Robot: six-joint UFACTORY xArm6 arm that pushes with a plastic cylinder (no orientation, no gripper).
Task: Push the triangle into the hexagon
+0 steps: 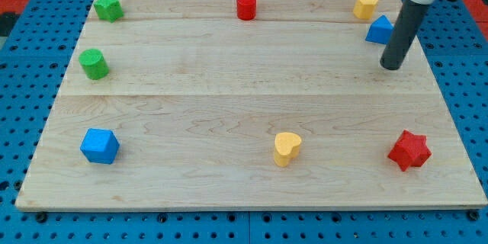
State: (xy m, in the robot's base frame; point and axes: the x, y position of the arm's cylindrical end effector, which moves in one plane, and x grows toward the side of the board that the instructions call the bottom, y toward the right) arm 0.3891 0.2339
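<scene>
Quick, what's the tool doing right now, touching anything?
My tip: no gripper, holds nothing; just below and right of the blue triangle; contact cannot be told.

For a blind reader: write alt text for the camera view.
My tip rests just below and right of the blue triangle, below the yellow hexagon, at the wooden board's top right. Six other blocks are scattered around the board's edges.

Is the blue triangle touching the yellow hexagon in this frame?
Apart. The camera view shows a strip of bare board between the blue triangle and the yellow hexagon above it. My tip sits just below-right of the triangle.
</scene>
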